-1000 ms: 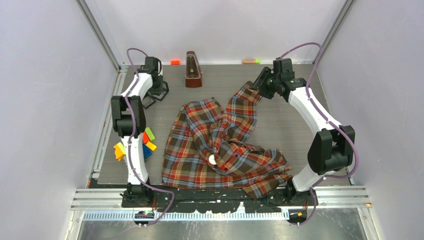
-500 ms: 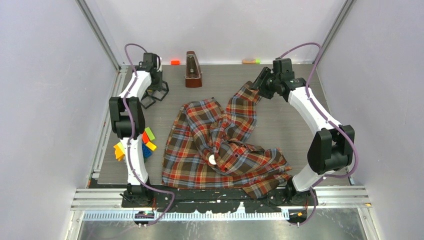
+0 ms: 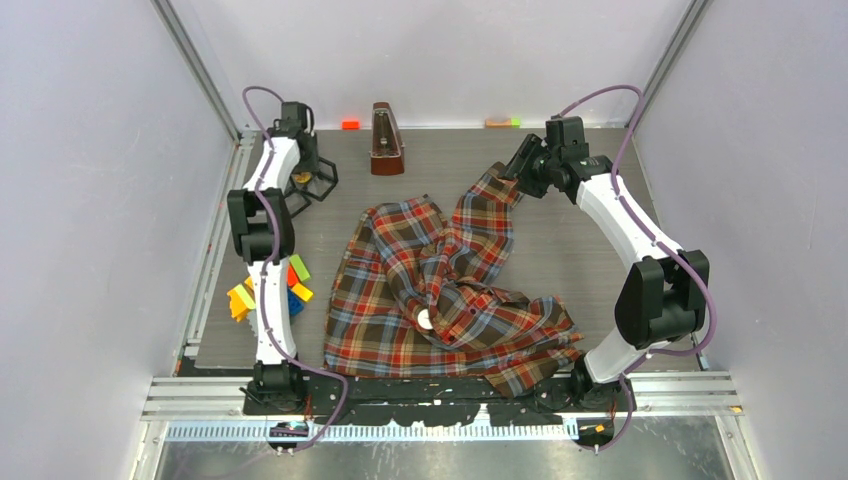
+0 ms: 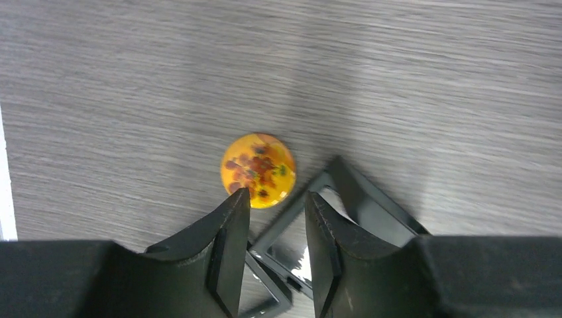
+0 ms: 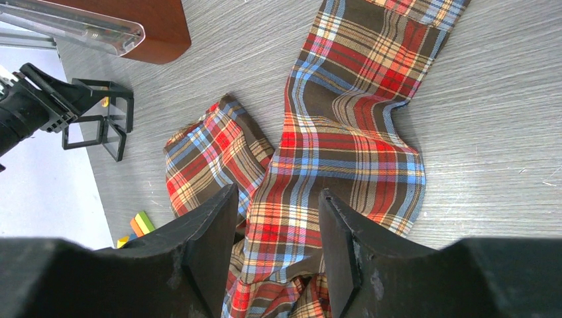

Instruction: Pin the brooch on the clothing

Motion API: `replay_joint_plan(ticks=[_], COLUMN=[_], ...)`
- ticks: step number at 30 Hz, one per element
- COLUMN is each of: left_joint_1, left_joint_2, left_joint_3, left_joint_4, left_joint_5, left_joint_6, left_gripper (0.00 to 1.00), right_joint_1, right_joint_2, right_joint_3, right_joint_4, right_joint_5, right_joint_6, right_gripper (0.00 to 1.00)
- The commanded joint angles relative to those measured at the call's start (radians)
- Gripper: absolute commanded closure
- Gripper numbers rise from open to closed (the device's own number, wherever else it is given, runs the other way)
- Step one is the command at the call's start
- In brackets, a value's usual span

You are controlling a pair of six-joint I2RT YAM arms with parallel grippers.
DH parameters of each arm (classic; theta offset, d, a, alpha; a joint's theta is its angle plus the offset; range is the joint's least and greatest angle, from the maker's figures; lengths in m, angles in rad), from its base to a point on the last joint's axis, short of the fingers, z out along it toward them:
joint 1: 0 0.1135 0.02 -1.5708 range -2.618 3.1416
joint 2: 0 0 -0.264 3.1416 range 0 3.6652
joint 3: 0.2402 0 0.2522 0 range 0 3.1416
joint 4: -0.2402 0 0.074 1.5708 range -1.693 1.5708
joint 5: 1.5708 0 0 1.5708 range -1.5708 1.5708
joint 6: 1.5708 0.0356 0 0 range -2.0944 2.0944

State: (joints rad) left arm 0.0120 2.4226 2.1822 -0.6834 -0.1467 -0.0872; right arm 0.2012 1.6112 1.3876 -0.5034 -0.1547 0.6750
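The left end effector (image 4: 277,195) is being held low over the desk (image 3: 590,230) near its far left corner, jaws narrowly apart and gripping nothing. The round orange brooch (image 4: 258,169) is lying on the bare desk just beyond one fingertip, beside a black wire stand (image 4: 361,199). The plaid shirt (image 3: 440,280) is lying crumpled mid-desk, well apart from the brooch. The right end effector (image 5: 278,195) is being held above one sleeve, jaws moderately wide, nothing between them.
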Motion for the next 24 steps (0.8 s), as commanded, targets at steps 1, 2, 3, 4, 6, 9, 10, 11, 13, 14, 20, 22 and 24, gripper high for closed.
replay_joint_plan(ticks=[1, 2, 3, 4, 6, 9, 10, 11, 13, 14, 20, 22, 24], left_joint_1=[0.043, 0.047, 0.05, 0.055, 0.063, 0.077, 0.08, 0.082, 0.084, 0.086, 0.103, 0.105, 0.106], left_joint_2=[0.032, 0.033, 0.035, 0.036, 0.038, 0.047, 0.051, 0.055, 0.062, 0.067, 0.104, 0.107, 0.115], left_joint_3=[0.081, 0.079, 0.079, 0.079, 0.078, 0.076, 0.077, 0.077, 0.077, 0.078, 0.123, 0.123, 0.127], left_joint_4=[-0.036, -0.029, -0.025, -0.022, -0.017, -0.003, -0.002, -0.002, 0.001, 0.005, 0.0, 0.007, 0.011], left_joint_5=[-0.047, -0.049, -0.051, -0.05, -0.04, 0.024, 0.047, 0.062, 0.08, 0.087, 0.142, 0.142, 0.157], left_joint_6=[-0.044, -0.045, -0.047, -0.05, -0.054, -0.051, -0.051, -0.051, -0.051, -0.051, -0.085, -0.092, -0.092], left_gripper=[0.62, 0.62, 0.62, 0.61, 0.59, 0.53, 0.51, 0.49, 0.46, 0.44, 0.41, 0.41, 0.4], right_joint_1=[0.003, 0.003, 0.003, 0.003, 0.003, 0.003, 0.002, 0.002, 0.003, 0.003, 0.002, 0.003, 0.003], right_joint_2=[0.002, 0.003, 0.005, 0.006, 0.008, 0.014, 0.015, 0.018, 0.021, 0.023, 0.027, 0.026, 0.028], right_joint_3=[0.049, 0.051, 0.052, 0.054, 0.056, 0.061, 0.062, 0.063, 0.065, 0.066, 0.068, 0.069, 0.07], right_joint_4=[0.015, 0.015, 0.014, 0.013, 0.011, 0.011, 0.01, 0.011, 0.008, 0.006, 0.003, 0.002, 0.001], right_joint_5=[0.004, 0.004, 0.004, 0.004, 0.004, 0.004, 0.002, 0.002, 0.0, -0.001, -0.006, -0.008, -0.008], right_joint_6=[-0.017, -0.018, -0.018, -0.019, -0.02, -0.023, -0.023, -0.023, -0.023, -0.023, -0.024, -0.024, -0.025], right_gripper=[0.47, 0.47, 0.47, 0.47, 0.47, 0.47, 0.47, 0.47, 0.47, 0.47, 0.47, 0.47, 0.47])
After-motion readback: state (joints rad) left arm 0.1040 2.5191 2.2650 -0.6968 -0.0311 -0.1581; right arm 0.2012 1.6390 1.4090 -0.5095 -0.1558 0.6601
